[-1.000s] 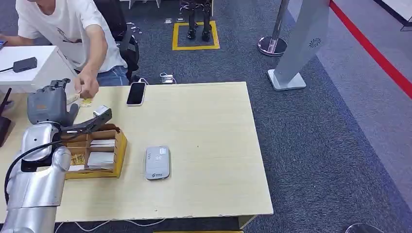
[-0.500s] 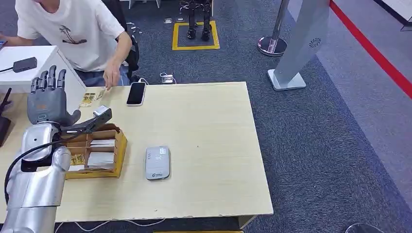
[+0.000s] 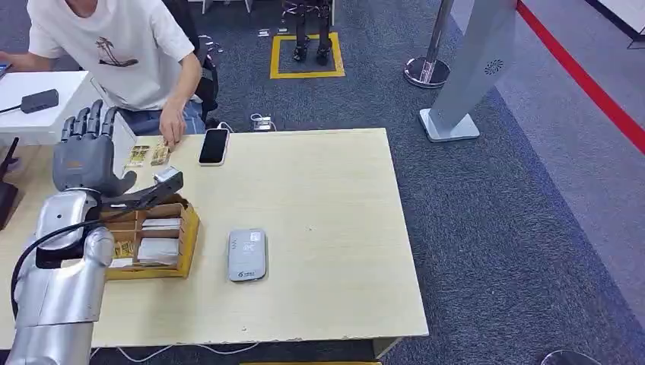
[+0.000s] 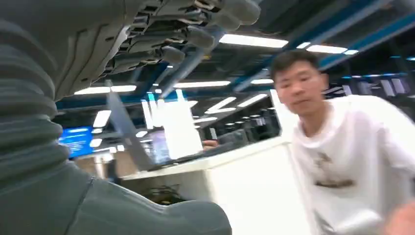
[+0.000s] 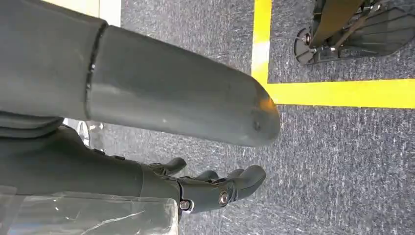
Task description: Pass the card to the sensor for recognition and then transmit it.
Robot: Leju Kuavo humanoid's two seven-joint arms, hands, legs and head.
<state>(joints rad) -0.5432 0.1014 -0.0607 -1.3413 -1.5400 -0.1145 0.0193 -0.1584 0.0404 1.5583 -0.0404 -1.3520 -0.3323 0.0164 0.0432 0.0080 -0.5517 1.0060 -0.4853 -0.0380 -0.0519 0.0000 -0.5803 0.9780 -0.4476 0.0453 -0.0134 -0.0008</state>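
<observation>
Floor: dark grey carpet (image 3: 494,228), a red stripe (image 3: 586,80) crossing its far right corner, a yellow taped square (image 3: 306,55) farther back.
Furniture: pale wooden rectangular table (image 3: 327,198); white desk (image 3: 53,103) at far left.
Fixtures: tall grey slanted panel (image 3: 471,68) on a flat base; chrome post with round base (image 3: 427,70) beside it.
Light: long ceiling strip lamps (image 4: 252,41), lit.

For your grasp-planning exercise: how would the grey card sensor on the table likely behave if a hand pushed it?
The card sensor lies flat and low, so it would probably slide, not tip. Its rounded casing looks rigid and likely light. The smooth table may let it skid.
</observation>
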